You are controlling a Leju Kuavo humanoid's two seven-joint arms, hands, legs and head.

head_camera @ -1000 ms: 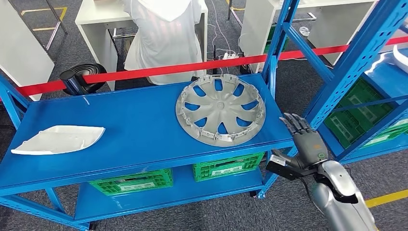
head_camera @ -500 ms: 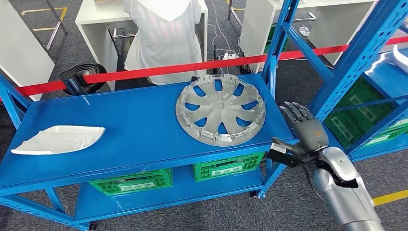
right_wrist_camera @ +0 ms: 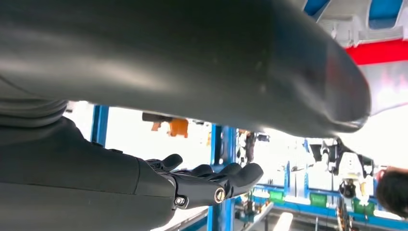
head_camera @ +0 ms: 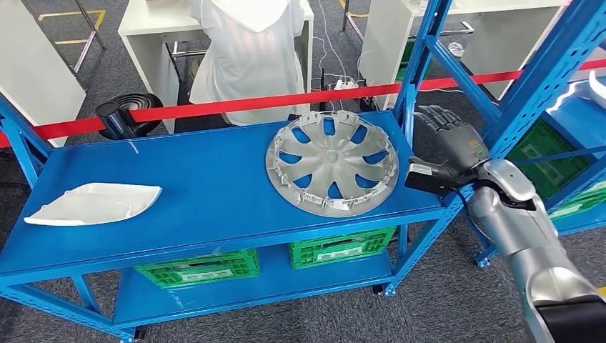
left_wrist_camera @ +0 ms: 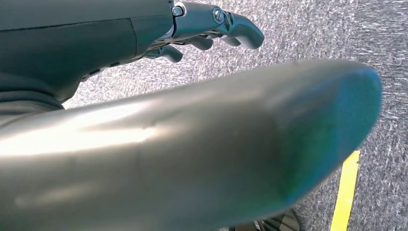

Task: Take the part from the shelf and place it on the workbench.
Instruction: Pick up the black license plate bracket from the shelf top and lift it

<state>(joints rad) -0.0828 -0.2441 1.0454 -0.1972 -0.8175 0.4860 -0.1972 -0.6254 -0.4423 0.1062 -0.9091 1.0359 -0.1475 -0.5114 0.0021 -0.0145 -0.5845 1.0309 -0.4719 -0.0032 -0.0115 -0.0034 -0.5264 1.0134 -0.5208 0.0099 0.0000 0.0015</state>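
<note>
A grey wheel cover [head_camera: 331, 163] lies flat on the right half of the blue shelf [head_camera: 200, 186]. A white curved panel [head_camera: 93, 204] lies at the shelf's left end. My right hand [head_camera: 457, 150] hovers just off the shelf's right edge, beside the wheel cover's rim and apart from it. Its fingers are spread and its thumb points toward the cover; it holds nothing. In the right wrist view the fingers [right_wrist_camera: 211, 185] stretch out with nothing in them. My left hand [left_wrist_camera: 211, 24] hangs over the grey carpet, fingers loosely apart, holding nothing.
A blue upright post [head_camera: 421, 57] stands right behind my right hand. A red tape [head_camera: 236, 107] runs behind the shelf, with a person in a white shirt [head_camera: 246, 50] beyond it. Green crates [head_camera: 339, 246] sit on the lower level. A second blue rack [head_camera: 564, 107] stands at the right.
My right hand has risen from below the shelf's front right corner to shelf height beside the wheel cover's right rim. The wheel cover and white panel have not moved.
</note>
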